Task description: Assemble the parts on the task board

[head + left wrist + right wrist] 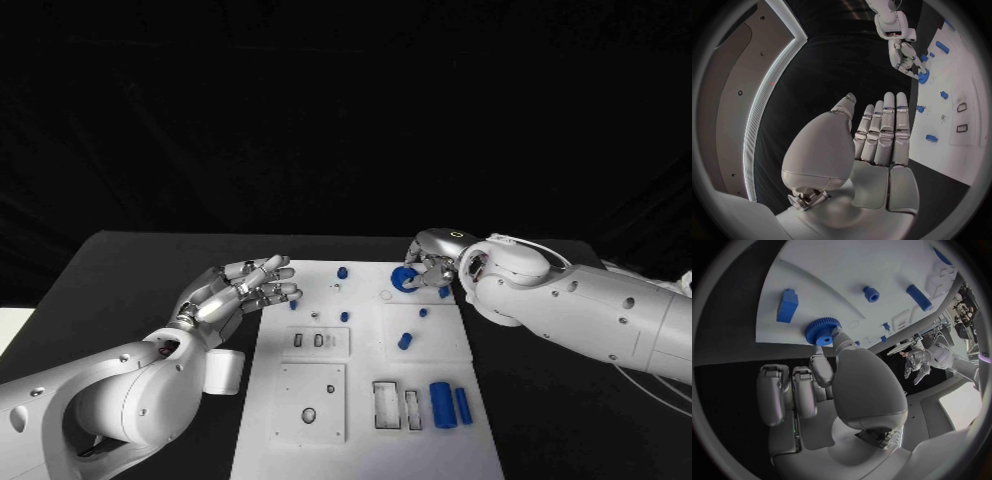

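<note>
A: Head view, biggest first: task board [320,400] lies mid-table. Left hand [242,290] hovers at the board's left edge, fingers spread, holding nothing. Right hand [433,266] sits at the far right corner of the board.

B: Right hand status?

A: Right wrist view: a fingertip and the thumb touch the blue gear [822,331], which sits near the board's edge. Pinched or merely touched, I cannot tell.

B: Other parts?

A: Blue block [787,305] near the gear, small blue peg [871,293] further in, blue cylinders [450,403] at the near right.

B: Risk?

A: My judgement: a shallow fingertip hold lets the gear slip or tilt, so it jams off its seat or rolls off the board edge.
</note>
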Robot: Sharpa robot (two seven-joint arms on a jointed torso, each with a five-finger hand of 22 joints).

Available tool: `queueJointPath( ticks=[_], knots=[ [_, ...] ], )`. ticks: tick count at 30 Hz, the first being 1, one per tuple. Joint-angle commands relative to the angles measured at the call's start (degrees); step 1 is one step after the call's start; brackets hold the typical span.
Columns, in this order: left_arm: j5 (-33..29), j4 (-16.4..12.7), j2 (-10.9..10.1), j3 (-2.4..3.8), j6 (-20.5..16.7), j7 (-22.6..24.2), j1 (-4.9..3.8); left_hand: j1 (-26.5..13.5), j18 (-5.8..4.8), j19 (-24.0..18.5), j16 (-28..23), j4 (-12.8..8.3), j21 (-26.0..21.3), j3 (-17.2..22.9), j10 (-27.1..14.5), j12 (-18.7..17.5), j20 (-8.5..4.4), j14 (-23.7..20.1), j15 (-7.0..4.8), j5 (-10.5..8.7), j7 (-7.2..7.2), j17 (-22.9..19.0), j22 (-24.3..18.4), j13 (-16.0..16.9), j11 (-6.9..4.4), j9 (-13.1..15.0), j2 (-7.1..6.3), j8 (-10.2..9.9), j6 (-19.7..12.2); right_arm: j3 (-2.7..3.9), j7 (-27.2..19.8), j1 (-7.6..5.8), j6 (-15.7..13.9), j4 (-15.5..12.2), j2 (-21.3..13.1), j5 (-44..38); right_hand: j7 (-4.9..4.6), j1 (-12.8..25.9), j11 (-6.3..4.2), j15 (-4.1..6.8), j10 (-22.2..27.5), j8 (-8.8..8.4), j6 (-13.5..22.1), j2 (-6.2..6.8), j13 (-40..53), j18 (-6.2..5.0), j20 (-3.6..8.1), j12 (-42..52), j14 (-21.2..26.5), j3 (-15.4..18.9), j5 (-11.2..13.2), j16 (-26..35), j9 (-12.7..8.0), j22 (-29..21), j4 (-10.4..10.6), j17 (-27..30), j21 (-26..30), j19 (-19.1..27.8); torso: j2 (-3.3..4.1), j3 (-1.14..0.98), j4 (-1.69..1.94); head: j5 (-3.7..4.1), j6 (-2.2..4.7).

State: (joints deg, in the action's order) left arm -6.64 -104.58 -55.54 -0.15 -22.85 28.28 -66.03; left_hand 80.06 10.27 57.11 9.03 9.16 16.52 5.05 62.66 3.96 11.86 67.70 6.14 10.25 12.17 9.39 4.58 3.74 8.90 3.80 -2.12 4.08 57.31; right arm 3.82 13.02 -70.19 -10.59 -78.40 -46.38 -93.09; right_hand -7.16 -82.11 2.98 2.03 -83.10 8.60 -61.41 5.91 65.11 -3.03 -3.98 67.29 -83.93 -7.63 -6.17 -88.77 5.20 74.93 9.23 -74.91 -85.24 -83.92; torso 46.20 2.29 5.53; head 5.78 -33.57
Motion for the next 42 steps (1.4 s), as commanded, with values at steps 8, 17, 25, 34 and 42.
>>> queueJointPath(
  ticks=[8, 17, 25, 34, 42],
  knots=[
    [0.3, -0.1, 0.1, 0.05, 1.4, 0.1, -0.06, 0.3, 0.22, -0.1, -0.4, -0.3, -0.4, 0.0, -0.3, -0.4, 0.39, -0.3, -0.1, -0.25, 0.4, 0.1, -0.1, -0.1, 0.31, -0.1, 0.11, -0.4, 0.0, -0.29, 0.5, 1.01, -3.7, -2.0, 0.3, -9.8, 0.92, 0.7, -1.44, 0.63, -6.9, -0.23, -1.4, -0.49, 24.9, 0.85, 0.67, 22.7, -5.6, -1.0, -0.4, -0.5, 0.5, 4.5, -0.2, -12.8, -0.4, -2.1, -0.02, 0.04, 0.0, 0.25, 0.23],
    [0.3, -0.1, 0.1, 0.04, 1.5, -0.1, -0.06, 0.3, 0.22, -0.1, -0.5, -0.4, -0.4, 0.0, -0.4, -0.4, 0.4, -0.3, -0.09, -0.25, 0.42, 0.2, -0.1, -0.1, 0.33, -0.1, 0.1, -0.4, -0.1, -0.27, 2.0, 1.0, -8.8, -6.1, 0.2, -10.7, 0.81, 3.6, -1.41, 0.53, -6.9, -1.52, -1.2, -0.11, 24.9, 0.85, 0.65, 22.7, -5.6, -3.3, -5.5, -0.4, 0.4, 4.5, 0.6, -12.7, -0.4, -2.1, -0.01, 0.04, 0.13, -0.18, 0.25],
    [0.3, 0.0, 0.2, 0.04, 1.7, -0.3, -0.06, 0.3, 0.22, 0.0, -0.6, -0.5, -0.4, 0.0, -0.7, -0.4, 0.43, -0.3, -0.05, -0.26, 0.49, 0.2, -0.2, -0.1, 0.41, -0.1, 0.05, -0.5, -0.3, -0.27, 2.7, 0.59, -10.1, -8.6, 2.3, -11.7, 0.91, 3.5, -1.52, 0.59, -6.9, -1.87, -1.6, -0.49, 24.9, 0.85, 0.68, 22.7, -5.6, -5.0, -7.3, -0.5, 0.4, 4.6, 0.0, -12.9, -0.4, -2.2, 0.03, -0.01, 0.06, -0.71, 0.37],
    [0.3, -0.1, 0.4, 0.04, 1.9, -0.5, -0.06, 0.3, 0.22, 0.0, -0.6, -0.5, -0.4, 0.0, -0.9, -0.5, 0.45, -0.3, -0.01, -0.26, 0.54, 0.2, -0.2, -0.1, 0.46, -0.1, 0.05, -0.5, -0.4, -0.57, 2.8, 0.66, -8.7, -6.9, 7.3, -12.8, 0.91, 3.7, -1.52, 0.59, -6.9, -1.97, -1.6, -0.61, 24.9, 0.85, 0.68, 22.7, -5.6, -5.3, -7.0, -0.4, 0.4, 4.5, 0.0, -12.8, -0.4, -2.1, 0.05, 0.01, 0.12, -0.79, 0.17],
    [0.3, 0.0, 0.5, 0.04, 2.0, -0.5, -0.06, 0.3, 0.22, 0.0, -0.6, -0.5, -0.4, 0.0, -0.9, -0.5, 0.45, -0.3, -0.01, -0.26, 0.54, 0.2, -0.2, -0.1, 0.46, -0.1, 0.05, -0.5, -0.4, -0.99, 2.6, 1.17, -6.4, -3.9, 10.3, -13.3, 0.86, 3.9, -1.48, 0.57, -6.9, -2.15, -1.5, -0.5, 24.9, 0.84, 0.67, 22.7, -5.6, -5.5, -6.6, -0.4, 0.4, 4.5, -0.2, -12.8, -0.4, -2.1, 0.06, -0.01, 0.02, -1.06, 0.01]
  ],
)
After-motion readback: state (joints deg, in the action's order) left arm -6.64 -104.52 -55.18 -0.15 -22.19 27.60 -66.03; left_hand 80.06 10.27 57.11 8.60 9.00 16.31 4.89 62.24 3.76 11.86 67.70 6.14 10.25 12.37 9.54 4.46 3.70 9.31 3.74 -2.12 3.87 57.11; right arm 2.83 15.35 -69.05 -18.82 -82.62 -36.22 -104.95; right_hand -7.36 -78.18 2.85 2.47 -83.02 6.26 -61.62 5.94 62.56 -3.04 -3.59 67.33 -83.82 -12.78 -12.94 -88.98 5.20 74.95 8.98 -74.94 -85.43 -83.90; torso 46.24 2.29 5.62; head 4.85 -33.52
